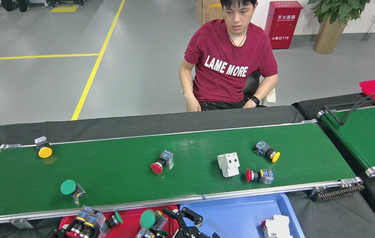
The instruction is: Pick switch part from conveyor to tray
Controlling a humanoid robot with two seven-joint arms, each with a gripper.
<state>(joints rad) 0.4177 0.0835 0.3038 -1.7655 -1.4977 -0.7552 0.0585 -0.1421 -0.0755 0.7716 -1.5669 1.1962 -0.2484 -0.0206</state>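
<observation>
Loose switch parts [162, 162] and a white block [228, 164] dot the conveyor [124, 172].

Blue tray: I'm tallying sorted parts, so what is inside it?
Inside the blue tray, a white block part with a red bit lies near its right side. The frame's lower edge and the right gripper hide the near part.

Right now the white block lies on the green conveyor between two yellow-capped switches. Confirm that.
Not quite. In the head view the white block lies on the conveyor near one yellow-capped switch and one red-capped switch; the other yellow one is far left.
</observation>
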